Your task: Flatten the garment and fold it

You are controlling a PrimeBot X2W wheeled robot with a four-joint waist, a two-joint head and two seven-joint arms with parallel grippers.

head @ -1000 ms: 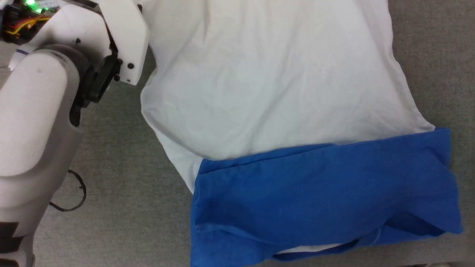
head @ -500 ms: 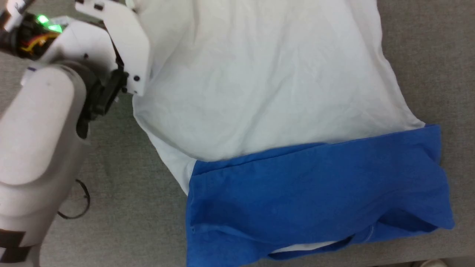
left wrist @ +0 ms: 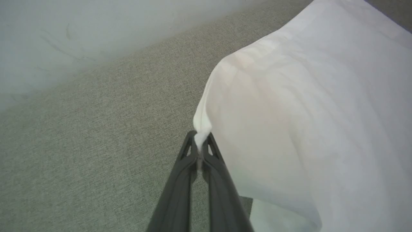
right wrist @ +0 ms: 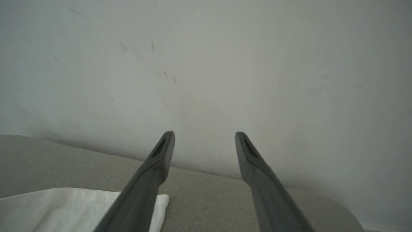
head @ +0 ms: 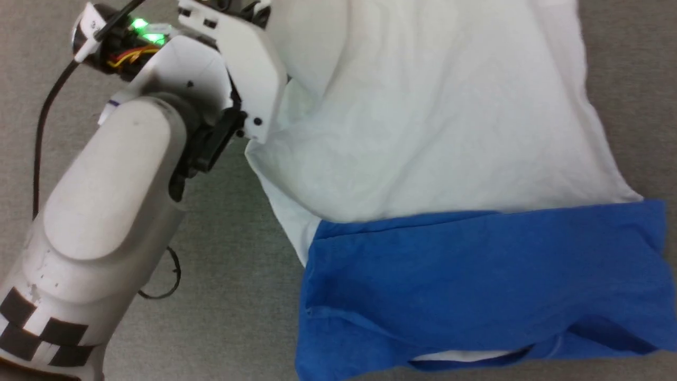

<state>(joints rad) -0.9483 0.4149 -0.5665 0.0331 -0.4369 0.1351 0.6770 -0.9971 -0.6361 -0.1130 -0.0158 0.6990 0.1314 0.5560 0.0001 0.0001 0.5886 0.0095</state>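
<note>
Since a second ago your left gripper [left wrist: 201,138] has clamped shut on the garment [head: 433,132], and the white cloth beside that wrist has risen into a soft ridge. The head camera has swung too, so the whole scene sits further right.

You have the garment spread over the grey fabric surface [head: 222,296]. Its white body reaches to the far side of the head view, and its blue sleeves [head: 476,275] are folded across the near part in a wide band. In the left wrist view the two dark fingers [left wrist: 180,180] pinch a small tuck of white edge at their tips. The cloth hangs from them, clear of the surface below.

Your left arm [head: 106,201] reaches in from the near left, with a black cable [head: 45,116] trailing beside it.

Your right gripper [right wrist: 204,138] stands wide apart and holds nothing. It points at a pale wall [right wrist: 206,64] behind the surface's far edge, and a white corner of the garment lies below its left finger.
</note>
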